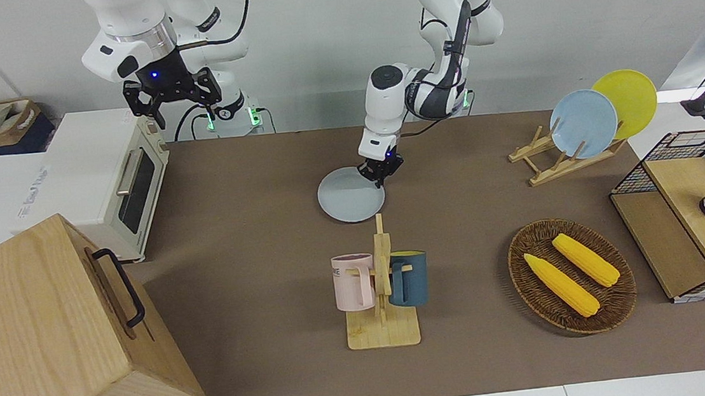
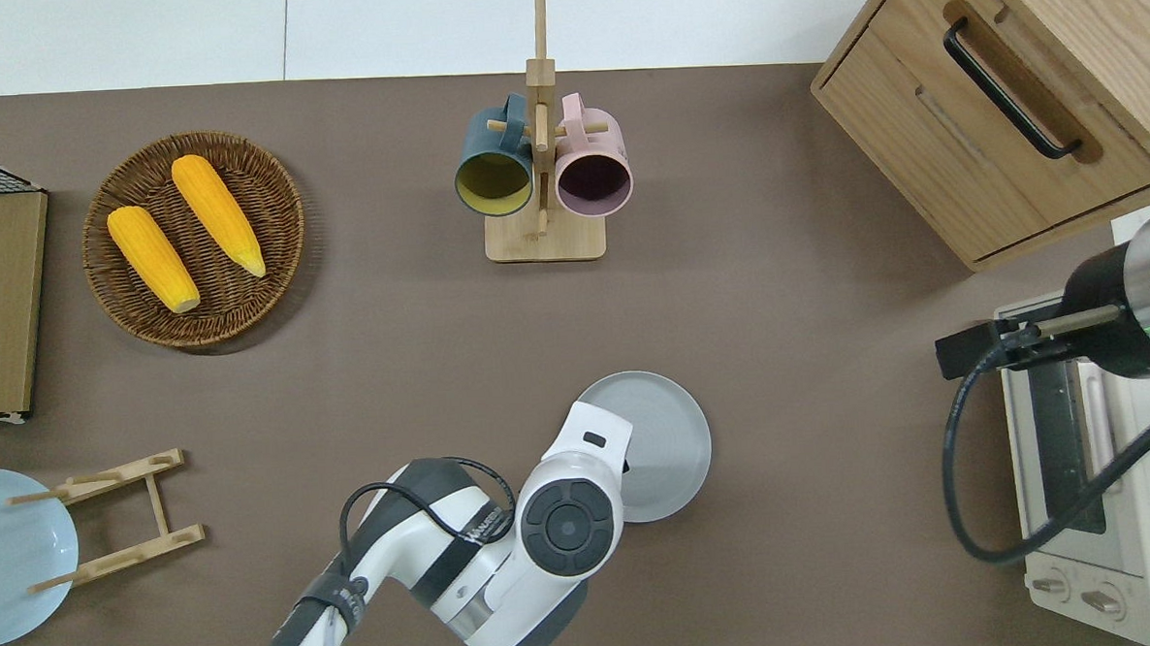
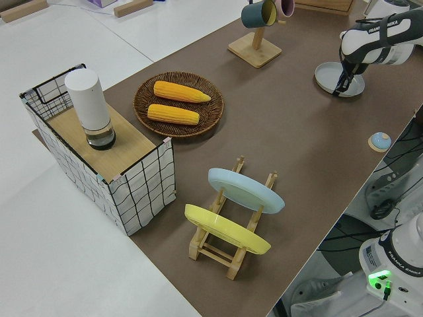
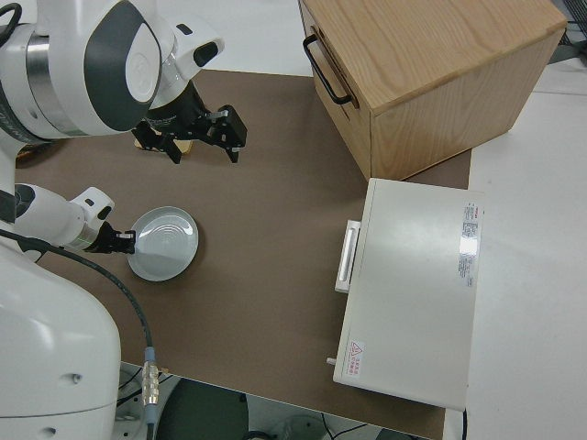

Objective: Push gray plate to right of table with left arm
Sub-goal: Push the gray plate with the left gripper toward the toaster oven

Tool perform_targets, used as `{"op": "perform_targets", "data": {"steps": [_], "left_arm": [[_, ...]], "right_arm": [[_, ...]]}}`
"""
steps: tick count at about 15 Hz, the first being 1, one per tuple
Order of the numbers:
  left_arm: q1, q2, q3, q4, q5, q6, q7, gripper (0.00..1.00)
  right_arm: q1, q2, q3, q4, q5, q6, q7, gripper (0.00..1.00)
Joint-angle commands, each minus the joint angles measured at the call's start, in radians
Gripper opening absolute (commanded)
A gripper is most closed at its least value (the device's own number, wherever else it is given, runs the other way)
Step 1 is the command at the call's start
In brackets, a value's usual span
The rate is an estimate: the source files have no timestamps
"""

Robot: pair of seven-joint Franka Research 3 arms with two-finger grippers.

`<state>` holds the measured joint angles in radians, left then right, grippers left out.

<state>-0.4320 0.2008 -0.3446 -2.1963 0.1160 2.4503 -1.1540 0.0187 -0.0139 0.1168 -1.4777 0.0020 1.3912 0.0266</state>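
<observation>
The gray plate lies flat on the brown table, about mid-table and nearer to the robots than the mug rack. It also shows in the overhead view, the left side view and the right side view. My left gripper is low at the plate's rim, on the side toward the left arm's end of the table, and touches it. In the overhead view the arm's wrist hides most of the gripper. My right gripper is open, empty and parked.
A wooden mug rack holds a pink and a blue mug. A wicker basket with corn, a plate rack and a wire basket stand toward the left arm's end. A toaster oven and a wooden cabinet stand toward the right arm's end.
</observation>
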Motion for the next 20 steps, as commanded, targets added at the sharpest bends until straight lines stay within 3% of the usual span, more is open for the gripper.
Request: {"op": "perform_targets", "data": {"steps": [1, 7, 14, 16, 17, 20], "left_arm": [[-0.079, 0.146, 0.004, 0.157, 0.083, -0.066, -0.153, 0.00], [-0.166, 0.236, 0.004, 0.293, 0.103, -0.102, -0.260, 0.00], [-0.206, 0.243, 0.010, 0.297, 0.103, -0.102, -0.286, 0.02], [-0.205, 0.238, 0.013, 0.299, 0.103, -0.102, -0.283, 0.28], [-0.203, 0.235, 0.013, 0.299, 0.103, -0.103, -0.283, 0.45], [-0.199, 0.227, 0.015, 0.303, 0.105, -0.122, -0.282, 0.70]], "right_arm": [[-0.020, -0.003, 0.015, 0.008, 0.010, -0.015, 0.001, 0.983], [-0.020, -0.003, 0.014, 0.008, 0.010, -0.015, 0.001, 0.983], [-0.020, -0.003, 0.014, 0.008, 0.010, -0.015, 0.002, 0.983], [-0.020, -0.003, 0.015, 0.008, 0.010, -0.015, 0.002, 0.983], [-0.020, -0.003, 0.015, 0.008, 0.010, -0.015, 0.001, 0.983], [-0.020, -0.003, 0.015, 0.008, 0.010, -0.015, 0.001, 0.983]]}}
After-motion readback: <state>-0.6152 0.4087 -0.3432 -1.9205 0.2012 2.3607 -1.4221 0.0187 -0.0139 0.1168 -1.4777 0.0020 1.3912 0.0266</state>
